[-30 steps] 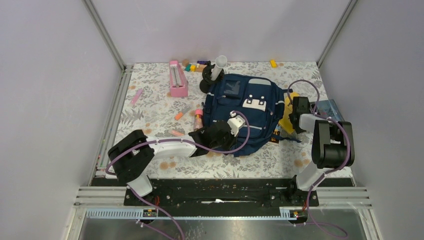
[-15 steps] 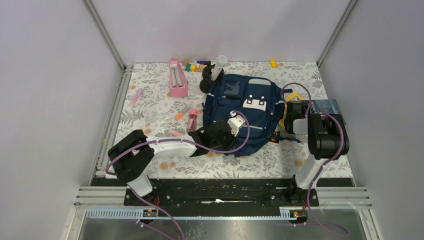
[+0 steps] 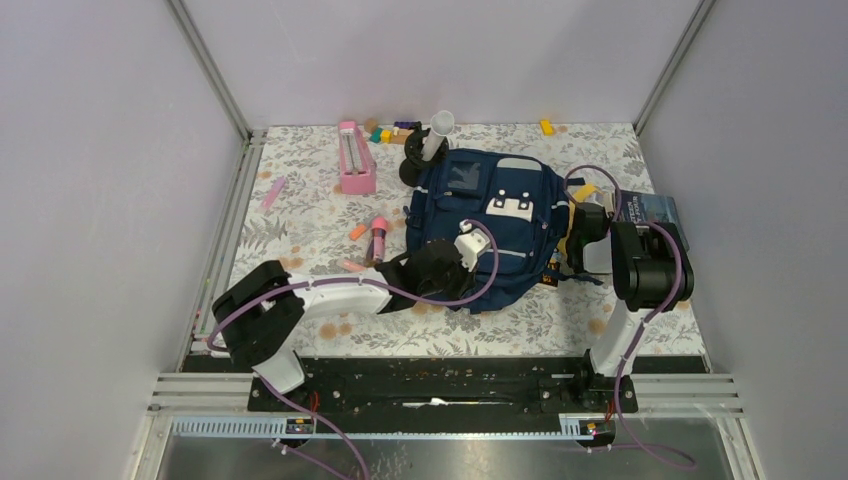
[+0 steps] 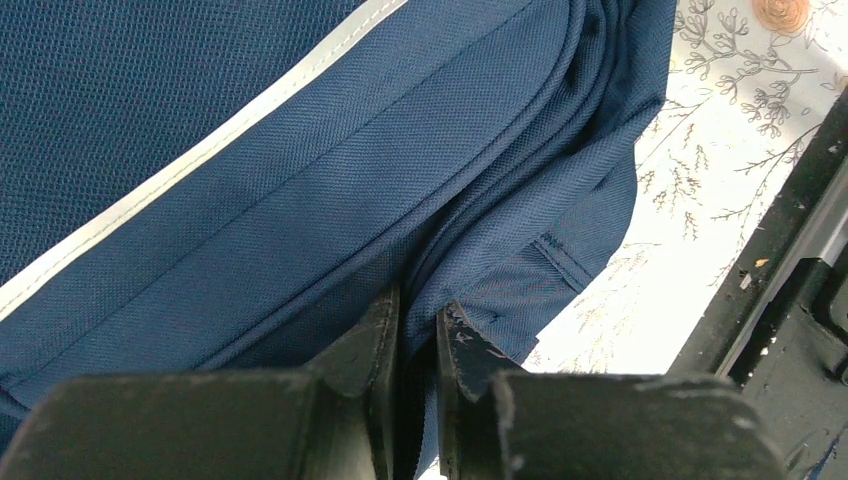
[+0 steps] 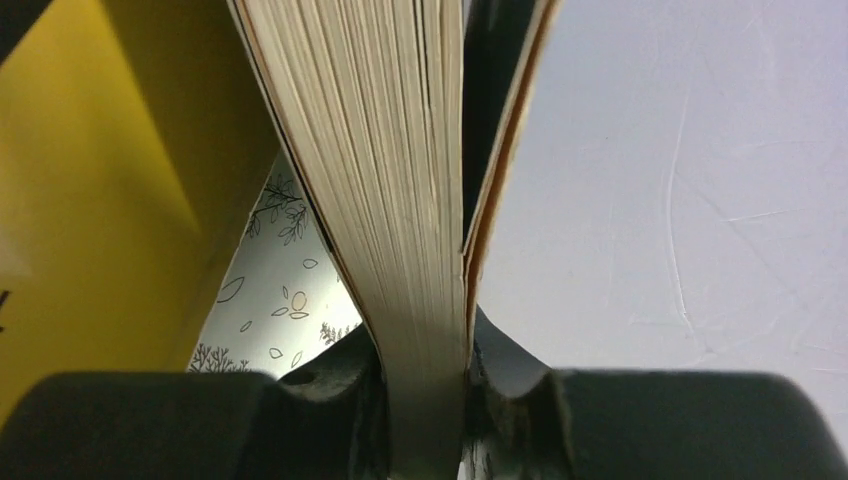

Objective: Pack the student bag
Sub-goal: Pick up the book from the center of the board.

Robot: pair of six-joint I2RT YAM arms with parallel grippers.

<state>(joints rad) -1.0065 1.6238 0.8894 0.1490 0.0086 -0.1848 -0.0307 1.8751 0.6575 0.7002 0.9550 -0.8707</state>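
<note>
The student bag [image 3: 490, 215], navy with white patches, lies flat mid-table. My left gripper [image 3: 440, 270] is at its near-left edge. In the left wrist view that gripper [image 4: 418, 310] is shut on a fold of the bag's navy fabric [image 4: 250, 150] beside the light stripe. My right gripper [image 3: 582, 235] sits at the bag's right side. The right wrist view shows the right gripper [image 5: 425, 350] shut on a book [image 5: 400, 200], its page edges upright between the fingers. A yellow cover [image 5: 90, 200] lies to the left.
A pink case [image 3: 355, 158], coloured blocks [image 3: 385, 132] and a white tube on a black stand [image 3: 435, 135] lie at the back. A pink tube [image 3: 379, 235], an orange piece [image 3: 357, 231] and a pink marker [image 3: 272, 193] lie left of the bag. A grey-blue book [image 3: 655, 210] lies far right.
My right gripper has closed on the book, and it has turned beside the bag. The pink tube has shifted left. The left gripper has kept its hold on the fabric.
</note>
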